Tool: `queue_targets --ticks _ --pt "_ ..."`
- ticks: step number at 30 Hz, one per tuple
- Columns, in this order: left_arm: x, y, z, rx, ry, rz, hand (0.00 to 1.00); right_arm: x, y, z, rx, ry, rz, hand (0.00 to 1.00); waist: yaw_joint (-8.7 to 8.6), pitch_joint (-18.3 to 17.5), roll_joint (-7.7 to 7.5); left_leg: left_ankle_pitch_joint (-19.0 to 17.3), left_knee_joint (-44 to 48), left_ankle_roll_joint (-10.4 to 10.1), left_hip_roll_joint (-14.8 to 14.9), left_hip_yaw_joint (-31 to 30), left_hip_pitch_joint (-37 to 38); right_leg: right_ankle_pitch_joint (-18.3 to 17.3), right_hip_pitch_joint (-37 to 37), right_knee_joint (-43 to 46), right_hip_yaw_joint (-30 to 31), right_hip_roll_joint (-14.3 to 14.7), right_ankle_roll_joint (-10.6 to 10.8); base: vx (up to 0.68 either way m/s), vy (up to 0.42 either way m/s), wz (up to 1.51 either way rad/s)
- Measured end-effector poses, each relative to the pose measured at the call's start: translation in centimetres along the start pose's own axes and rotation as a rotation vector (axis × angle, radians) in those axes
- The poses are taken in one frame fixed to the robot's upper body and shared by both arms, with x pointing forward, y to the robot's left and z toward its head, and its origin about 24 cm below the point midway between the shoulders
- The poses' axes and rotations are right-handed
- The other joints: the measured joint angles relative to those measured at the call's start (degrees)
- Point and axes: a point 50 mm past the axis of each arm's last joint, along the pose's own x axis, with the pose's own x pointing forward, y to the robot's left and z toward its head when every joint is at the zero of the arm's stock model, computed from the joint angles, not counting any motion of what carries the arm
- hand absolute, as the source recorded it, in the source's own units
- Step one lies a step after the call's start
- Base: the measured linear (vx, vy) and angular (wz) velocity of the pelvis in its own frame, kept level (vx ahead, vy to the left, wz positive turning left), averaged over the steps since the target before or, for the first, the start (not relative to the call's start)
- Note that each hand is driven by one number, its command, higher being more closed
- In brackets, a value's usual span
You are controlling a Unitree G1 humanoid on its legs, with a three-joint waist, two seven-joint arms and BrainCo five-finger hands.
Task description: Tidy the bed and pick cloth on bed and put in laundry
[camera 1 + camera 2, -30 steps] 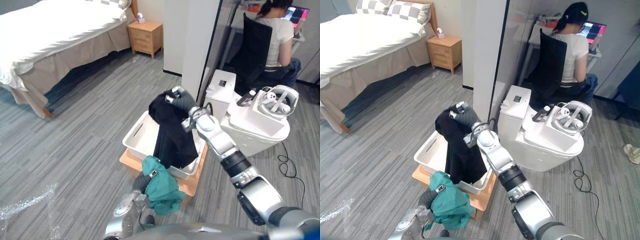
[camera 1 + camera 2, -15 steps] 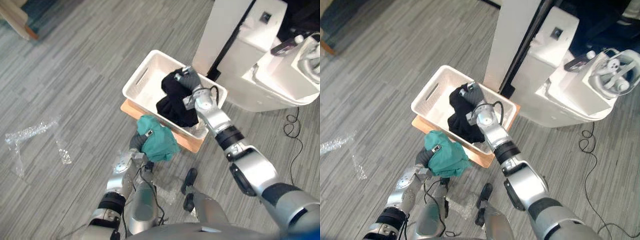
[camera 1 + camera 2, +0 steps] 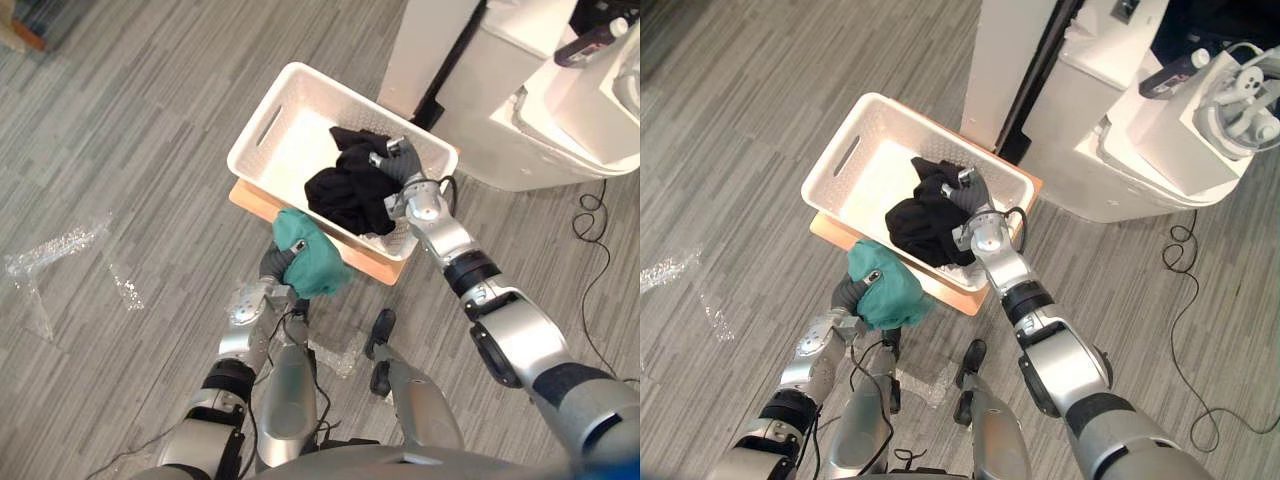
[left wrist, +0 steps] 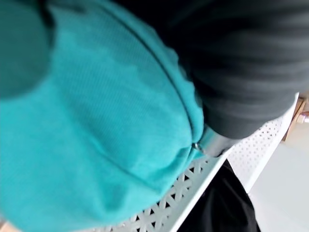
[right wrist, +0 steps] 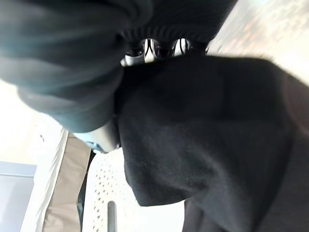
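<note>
**A:** What is the container made of?

**B:** It's a white rectangular plastic laundry basket (image 3: 300, 140) with punched, lattice-like walls and a slot handle in its short end. It sits in the upper middle of the head views, on a flat pale-orange wooden board (image 3: 248, 205). The board is the top of a low wooden stand on the grey plank-patterned floor (image 3: 130, 120).

**A:** And the cloth?

**B:** There are two pieces. A soft, matte black cloth (image 3: 345, 195) lies crumpled in a heap inside the basket, toward its right end. A teal knitted cloth (image 3: 312, 265), fine-ribbed in the left wrist view, is bunched into a rounded ball. It is just below the basket's near rim, over the board's edge and outside the basket.

**A:** Where are the fingers against them?

**B:** The right hand (image 3: 403, 165) rests on the upper right of the black heap, inside the basket. In its wrist view the silver fingertips show beside the fabric. They are letting go of the black cloth. The left hand (image 3: 272, 265) is near the centre of the frame, clenched on the teal bundle. Cloth wraps most of that hand, and one silver finger (image 4: 215, 142) pokes out beside the basket's lattice wall.

**A:** Anything else on the floor?

**B:** A crumpled sheet of clear plastic film (image 3: 60, 255) lies near the left edge, well apart from the basket.
</note>
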Motion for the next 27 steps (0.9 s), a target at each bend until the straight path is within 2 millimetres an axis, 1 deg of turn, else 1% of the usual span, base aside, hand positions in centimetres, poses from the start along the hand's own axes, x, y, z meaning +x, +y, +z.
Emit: queue_targets --ticks 2,3,4,6,8,10,13,16,19,21,23,24,27 --pt "-0.2 0.1 -0.4 -0.001 0.012 0.004 1.00 -0.8 0.2 -0.8 0.012 0.001 0.004 0.00 -0.38 -0.19 -0.02 -0.22 -0.01 -0.19 0.04 0.60 2.06 -0.01 1.82 -0.23 0.42 0.04 0.00 0.04 0.002 -0.09" --pt "-0.5 0.2 -0.7 -0.002 0.023 0.008 1.00 -1.3 0.4 -1.1 0.013 -0.001 0.015 0.00 -1.15 -0.36 -0.05 -0.64 -0.02 -0.18 0.10 0.75 3.33 -0.06 3.29 -0.60 0.45 0.13 0.00 0.03 0.001 -0.03" --pt "-0.7 0.3 -1.1 -0.002 0.038 0.012 1.00 -1.7 0.7 -1.3 0.013 -0.008 0.026 0.00 -1.44 -0.77 -0.03 -1.27 -0.03 0.04 0.15 1.11 4.31 -0.09 4.33 -1.09 0.53 0.19 0.03 0.04 0.014 -0.14" --pt "-1.3 0.4 -2.5 0.001 0.091 0.017 1.00 -2.9 1.2 -2.1 0.017 -0.009 0.037 0.00 -1.59 -2.94 -0.08 -1.62 -0.03 -0.01 -0.32 2.32 5.94 -0.10 5.58 -1.77 1.39 0.11 0.21 0.05 0.025 -0.21" --pt "-2.6 0.6 -4.3 -0.020 0.149 0.036 1.00 -4.6 2.1 -3.7 0.035 0.028 0.068 0.00 -2.43 -6.77 -0.15 -2.44 -0.04 -0.03 -0.53 2.90 7.60 -0.29 7.40 -2.74 1.80 0.00 0.49 0.09 0.018 -0.11" --pt "-3.7 1.0 -5.6 -0.033 0.189 0.058 1.00 -5.8 2.8 -5.2 0.044 0.075 0.095 0.00 -2.81 -9.43 -0.09 -3.18 -0.07 -0.10 -0.67 3.29 9.30 -0.36 9.32 -3.79 1.96 -0.02 0.64 0.10 0.009 -0.07" --pt "-5.3 1.6 -7.1 -0.046 0.242 0.090 1.00 -7.6 3.3 -7.4 0.035 0.145 0.133 0.00 -2.87 -12.58 0.23 -4.17 -0.10 -0.32 -0.85 3.56 11.90 -0.89 12.26 -4.73 1.98 -0.10 1.10 0.08 0.000 -0.03" --pt "-6.4 2.2 -8.4 -0.053 0.293 0.115 1.00 -8.6 3.7 -8.5 0.028 0.179 0.172 0.00 -3.14 -13.87 0.52 -4.63 -0.10 -0.34 -0.92 3.61 13.34 -1.08 14.04 -5.47 1.98 -0.09 1.37 0.06 -0.005 0.01" --pt "-7.4 2.6 -9.3 -0.061 0.330 0.137 1.00 -9.4 4.0 -9.2 0.002 0.199 0.190 0.00 -3.37 -14.41 0.54 -4.97 -0.10 -0.50 -1.01 3.68 14.56 -1.09 15.48 -5.95 1.98 -0.12 1.41 0.04 -0.005 0.00" --pt "-7.9 2.8 -9.7 -0.064 0.345 0.150 1.00 -9.7 4.0 -9.8 0.003 0.221 0.188 0.00 -3.72 -14.89 0.57 -5.04 -0.10 -0.57 -1.04 3.70 14.76 -1.04 15.73 -6.12 1.99 -0.13 1.45 0.04 -0.006 0.01" --pt "-8.6 3.1 -10.2 -0.071 0.365 0.165 1.00 -10.3 3.6 -10.8 0.011 0.264 0.165 0.00 -4.37 -15.07 0.70 -5.22 -0.10 -0.63 -1.14 3.75 15.43 -1.02 16.54 -6.36 2.03 -0.20 1.49 0.00 0.000 0.00" --pt "-9.0 3.3 -10.6 -0.077 0.384 0.182 1.00 -10.9 3.3 -11.8 0.016 0.306 0.137 0.00 -4.47 -15.18 0.77 -5.48 -0.11 -0.63 -1.20 3.99 16.23 -1.00 17.29 -6.67 2.08 -0.22 1.51 0.03 -0.002 -0.09" --pt "-10.7 4.3 -11.8 -0.124 0.429 0.258 1.00 -13.7 1.7 -15.5 0.033 0.468 0.038 0.00 -4.50 -16.55 1.31 -6.10 -0.11 -0.65 -1.22 5.38 17.06 -0.90 17.60 -7.11 3.43 -0.23 1.67 0.04 0.000 -0.21"
